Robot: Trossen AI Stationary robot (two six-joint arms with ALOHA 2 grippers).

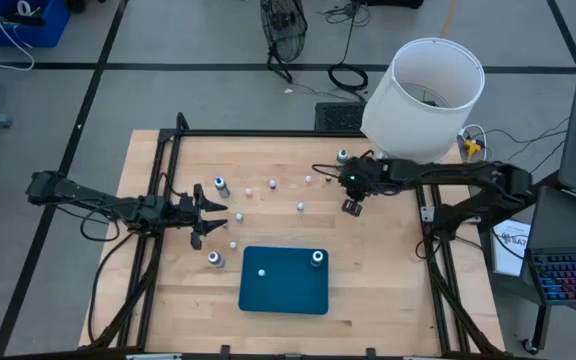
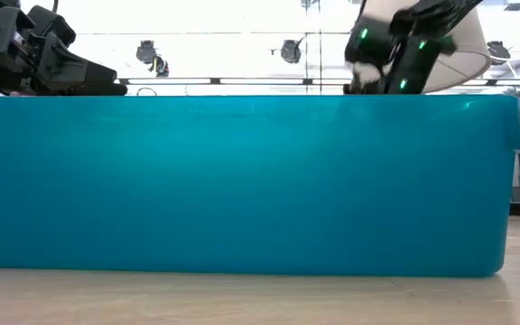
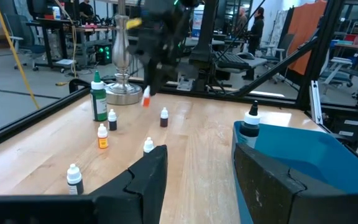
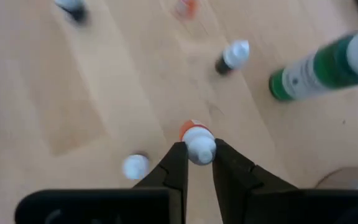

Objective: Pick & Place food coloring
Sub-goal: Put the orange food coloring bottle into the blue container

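Small food coloring bottles (image 1: 272,184) stand scattered over the wooden table, and two more (image 1: 317,258) stand on the dark-blue tray (image 1: 284,295). My right gripper (image 1: 351,206) hangs over the table's far right part, shut on a tiny orange bottle with a white cap (image 4: 197,146). In the left wrist view that bottle (image 3: 146,98) shows below the right gripper. My left gripper (image 1: 208,215) is open, well above the table's left part, pointing right, with small bottles (image 3: 102,137) standing ahead of it. A taller green bottle (image 4: 316,68) stands near the held one. My right gripper pinches the orange bottle by its white cap (image 4: 199,144) between the two fingers (image 4: 174,163), coming from above and pointing down. The orange body (image 4: 190,127) hangs below the fingers. The bottle looks lifted clear of the table.
A big white lampshade (image 1: 423,85) stands at the table's far right corner, close behind my right arm. The tray's wall (image 2: 242,181) fills the low view. Black frame rails (image 1: 158,180) run along the table's left and right sides. Small bottles stand on the wood between the two grippers.
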